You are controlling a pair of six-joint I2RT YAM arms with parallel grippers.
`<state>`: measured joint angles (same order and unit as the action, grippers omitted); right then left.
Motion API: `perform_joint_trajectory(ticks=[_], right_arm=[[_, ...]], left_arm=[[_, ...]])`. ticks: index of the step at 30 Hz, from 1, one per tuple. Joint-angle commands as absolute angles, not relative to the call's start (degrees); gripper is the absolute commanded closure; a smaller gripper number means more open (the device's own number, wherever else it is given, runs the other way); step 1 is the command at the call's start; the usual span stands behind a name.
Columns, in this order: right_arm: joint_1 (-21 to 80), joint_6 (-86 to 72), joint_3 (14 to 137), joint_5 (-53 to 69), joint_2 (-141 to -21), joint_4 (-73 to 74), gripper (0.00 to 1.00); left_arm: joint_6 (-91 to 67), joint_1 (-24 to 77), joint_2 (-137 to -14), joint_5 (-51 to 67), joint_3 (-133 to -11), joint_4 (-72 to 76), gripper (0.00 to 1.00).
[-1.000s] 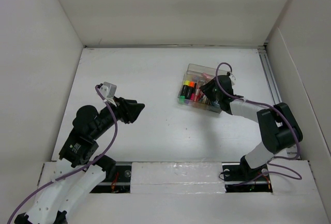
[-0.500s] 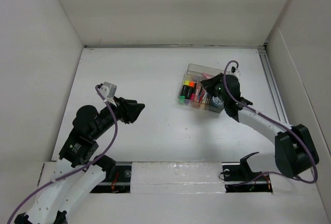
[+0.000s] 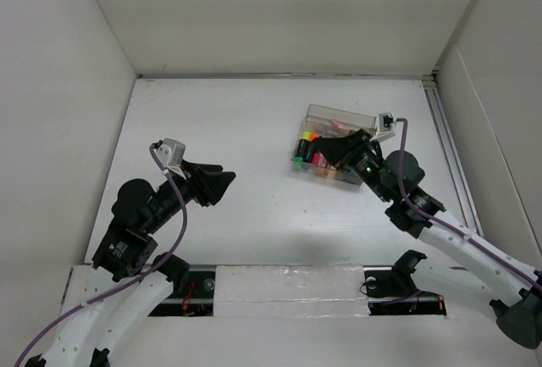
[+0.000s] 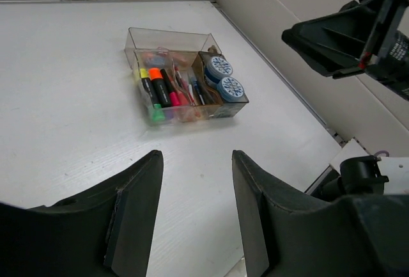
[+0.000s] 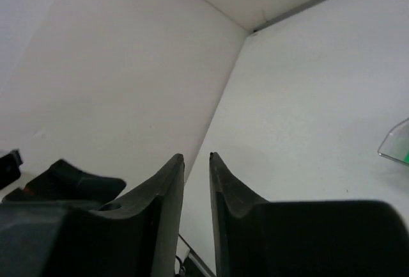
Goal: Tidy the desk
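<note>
Left gripper (image 4: 195,162) held part open, empty | right gripper (image 5: 197,157) set at a narrow slit, empty, above clear plastic compartmented box (image 3: 337,115) on flat white matte desk (image 3: 237,121)

No writing can be read anywhere. The two round blue lids (image 4: 225,77) in the clear organizer (image 4: 167,36) carry a pale printed pattern, too small to make out. A sticker (image 3: 124,243) with white marks on the left arm (image 3: 144,210) is too blurred to read.
</note>
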<state>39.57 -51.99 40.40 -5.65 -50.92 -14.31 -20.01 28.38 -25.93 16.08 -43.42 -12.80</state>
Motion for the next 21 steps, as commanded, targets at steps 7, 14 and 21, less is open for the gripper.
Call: perform_joint_trajectory(ticks=[7,14,21], right_arm=[[45.5,-46.9,45.0,-1.5,-43.4,-8.4,0.42],[48.1,-45.0,45.3,-2.7,-39.6,-6.3,0.32],[48.1,-44.9,45.9,-3.3,-38.8,-5.2,0.31]], left_arm=[[-17.8,28.2,-22.8,18.8,-43.7,-9.0,0.58],[-15.6,28.2,-22.5,23.8,-43.1,-8.4,0.6],[-15.6,28.2,-19.3,24.9,-41.9,-6.9,0.56]])
